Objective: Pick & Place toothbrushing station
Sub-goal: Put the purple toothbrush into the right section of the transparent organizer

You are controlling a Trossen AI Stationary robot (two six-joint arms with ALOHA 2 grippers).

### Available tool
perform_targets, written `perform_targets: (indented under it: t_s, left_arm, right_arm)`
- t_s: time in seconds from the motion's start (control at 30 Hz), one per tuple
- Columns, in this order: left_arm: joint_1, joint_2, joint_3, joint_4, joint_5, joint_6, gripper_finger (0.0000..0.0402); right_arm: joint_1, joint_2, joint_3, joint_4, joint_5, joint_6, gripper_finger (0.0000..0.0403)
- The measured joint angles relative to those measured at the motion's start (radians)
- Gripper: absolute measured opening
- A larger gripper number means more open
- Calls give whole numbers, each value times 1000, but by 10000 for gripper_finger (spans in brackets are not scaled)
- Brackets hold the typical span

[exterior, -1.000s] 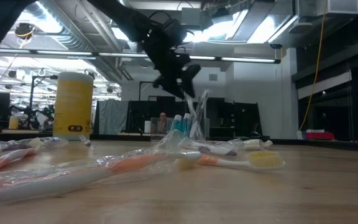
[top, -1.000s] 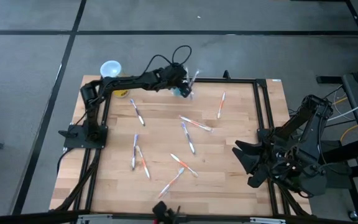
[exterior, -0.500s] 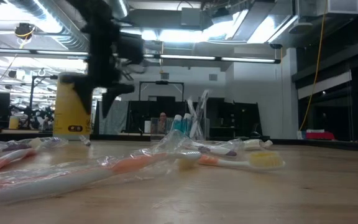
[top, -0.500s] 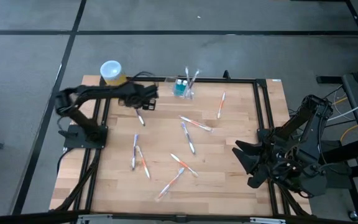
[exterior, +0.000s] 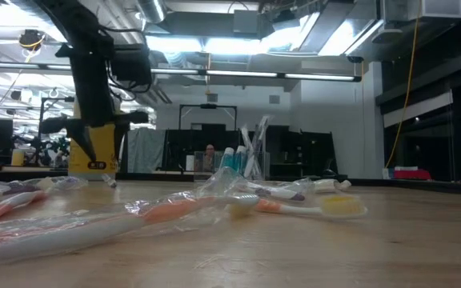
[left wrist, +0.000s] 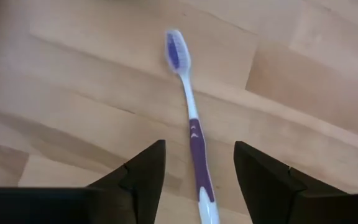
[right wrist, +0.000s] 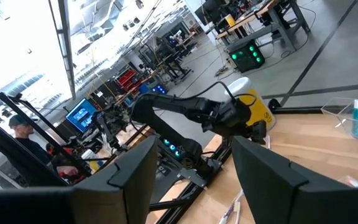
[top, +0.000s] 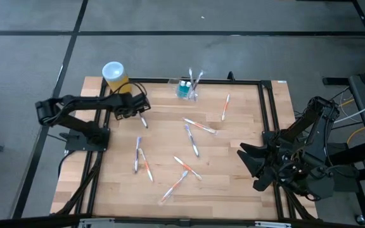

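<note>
Your left gripper (left wrist: 196, 180) hangs open and empty over a purple toothbrush (left wrist: 190, 121) near the table's back-left, the toothbrushing station (top: 188, 89) at the back edge already holds a few items, and roughly 8 brushes remain scattered.

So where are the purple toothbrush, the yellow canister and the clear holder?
Purple-and-white toothbrush (left wrist: 194, 134): left wrist view, on its handle.
Yellow cylindrical canister (top: 115, 75): high view, on its white top.
Clear plastic holder (top: 189, 90): high view, on its middle.
</note>
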Motion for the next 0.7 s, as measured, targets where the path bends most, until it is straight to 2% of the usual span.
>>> perform_targets:
  t_s: [0.17,0.43,0.7]
  left_arm:
    - [-47,8,0,0,71,5,177]
    - [-161,38,-1,-1,27,-113,179]
    - [-165,182,1,95,70,-113,166]
  right_arm:
    - [0,0,0,7,0,-2,213]
    - [-17,0,0,7,0,-17,213]
    - [-25,0,0,23,0,-26,213]
